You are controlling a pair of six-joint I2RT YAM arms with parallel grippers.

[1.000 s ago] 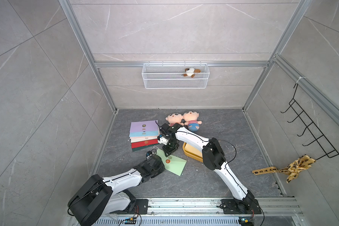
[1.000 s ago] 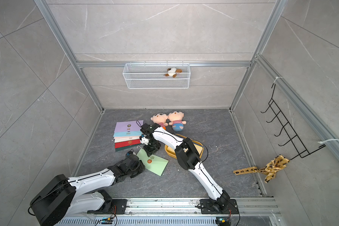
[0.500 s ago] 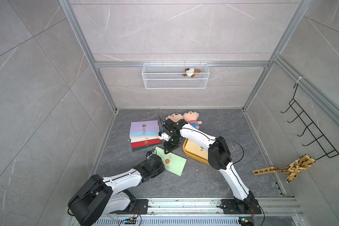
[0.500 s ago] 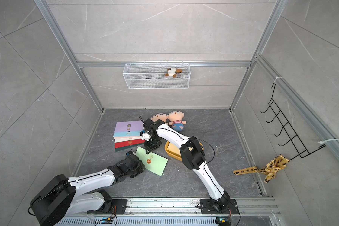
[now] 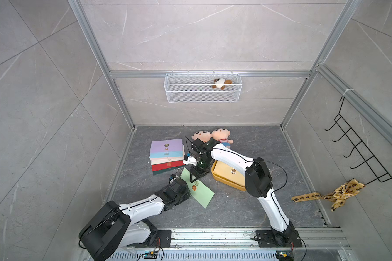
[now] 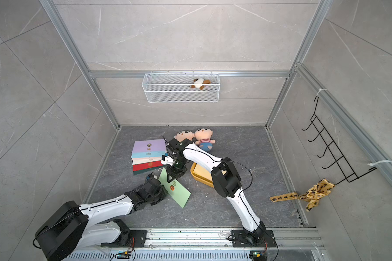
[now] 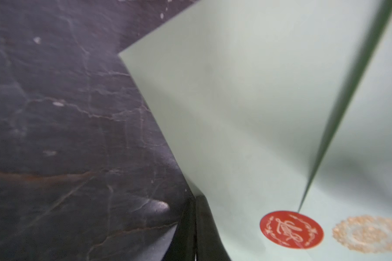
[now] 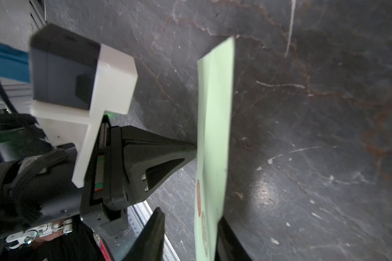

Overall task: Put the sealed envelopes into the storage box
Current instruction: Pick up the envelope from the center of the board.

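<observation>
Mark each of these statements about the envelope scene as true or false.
1. The left gripper pinches the green envelope. True.
2. The storage box is empty. False: a cream envelope lies in it.
3. A lilac envelope tops the stack. True.
4. The right gripper grips that lilac envelope. False: its jaws stand open astride the green envelope.
5. The wire basket holds a plush toy. True.
</observation>
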